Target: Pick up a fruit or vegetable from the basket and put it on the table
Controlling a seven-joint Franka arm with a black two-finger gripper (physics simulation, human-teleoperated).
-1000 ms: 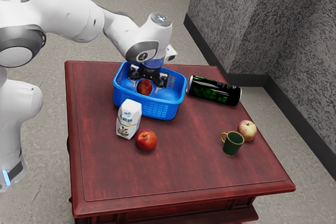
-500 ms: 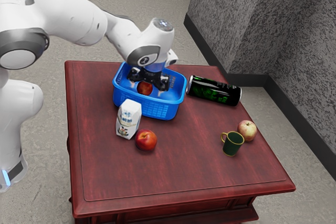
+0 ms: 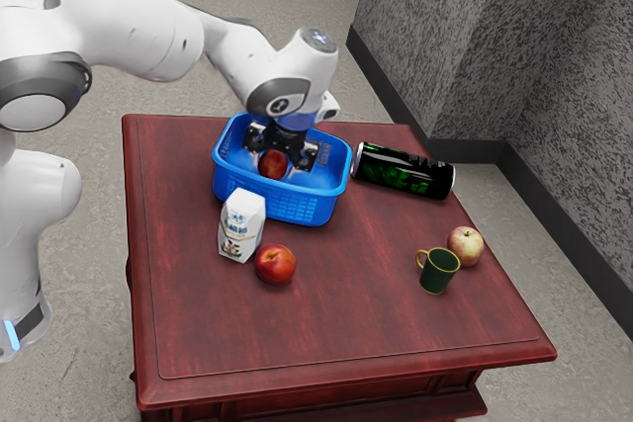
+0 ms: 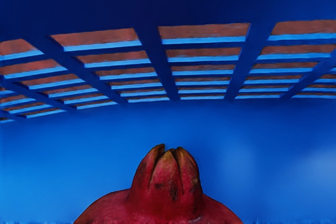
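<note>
Pomegranate [image 3: 273, 164] is sitting inside the blue basket [image 3: 292, 207], toward eight o'clock from the basket's middle in the exterior view, and my gripper [image 3: 274, 167] is closing around it, a finger pressing on either side. Its crown is showing in the wrist view, and the basket's slatted wall is standing beyond. I am judging the grasp to be the step in hand, with the lift and the placing remaining.

Next, the move is calling for a straight rise until the fruit is clearing the rim, then a swing toward five o'clock, for lowering onto the table [image 3: 346, 313] between the loose red fruit [image 3: 275, 265] and the green mug [image 3: 439, 271]. The carton [image 3: 241, 226] is standing at seven o'clock from the basket, the can [image 3: 406, 173] lying at three; a low path could be knocking the carton, and the round skin could be slipping.
</note>
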